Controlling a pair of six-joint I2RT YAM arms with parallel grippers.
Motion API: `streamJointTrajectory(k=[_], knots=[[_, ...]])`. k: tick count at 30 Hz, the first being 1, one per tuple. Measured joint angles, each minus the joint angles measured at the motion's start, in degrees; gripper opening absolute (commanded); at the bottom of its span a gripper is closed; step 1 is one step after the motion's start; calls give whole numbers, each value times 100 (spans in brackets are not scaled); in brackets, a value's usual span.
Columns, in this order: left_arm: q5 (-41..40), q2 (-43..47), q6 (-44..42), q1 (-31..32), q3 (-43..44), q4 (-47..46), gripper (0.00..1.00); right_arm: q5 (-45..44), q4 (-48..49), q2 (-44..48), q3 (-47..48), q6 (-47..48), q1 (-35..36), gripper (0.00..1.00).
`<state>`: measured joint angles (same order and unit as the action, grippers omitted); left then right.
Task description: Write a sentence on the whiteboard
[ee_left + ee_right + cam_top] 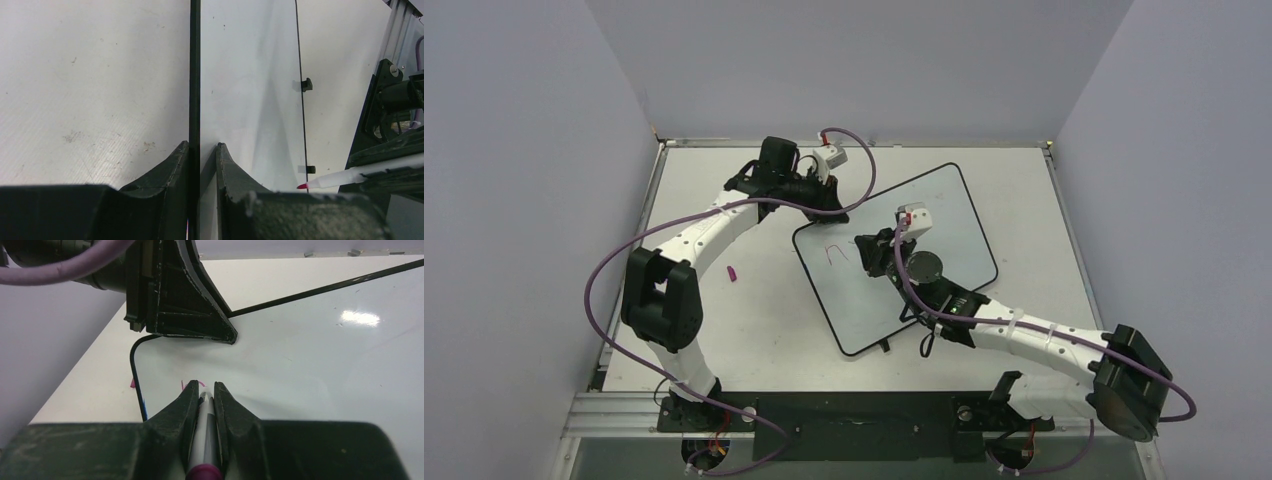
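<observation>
The whiteboard (pixel 924 200) lies tilted on the table, glossy white with a thin black frame. A short pink sentence stroke (pixel 836 252) sits near its left corner and also shows just past the fingertips in the right wrist view (pixel 198 383). My left gripper (pixel 832 212) is shut on the board's black frame edge (pixel 195 75) at its upper left side. My right gripper (pixel 866 256) is shut on a white marker (pixel 204 435), held up above the board beside the stroke. The marker's pink tip (pixel 302 186) shows in the left wrist view.
A small pink cap (pixel 733 272) lies on the table left of the board; it also shows in the right wrist view (pixel 132 384). Two black tabs (pixel 306 84) stick out of the board's near edge. Grey walls close in the table on three sides.
</observation>
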<state>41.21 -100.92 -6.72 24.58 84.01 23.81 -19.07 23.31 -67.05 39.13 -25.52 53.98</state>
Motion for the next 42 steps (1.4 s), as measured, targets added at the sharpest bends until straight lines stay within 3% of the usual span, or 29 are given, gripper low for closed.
streamJointTrajectory(k=[11, 42], knots=[[-22, 0, -52, -2, -26, -50, 0, 11, 26, -695, 83, 44, -33, 0], [-358, 107, -118, 72, -267, -435, 0, 146, 83, -758, 79, -92, -341, 0]])
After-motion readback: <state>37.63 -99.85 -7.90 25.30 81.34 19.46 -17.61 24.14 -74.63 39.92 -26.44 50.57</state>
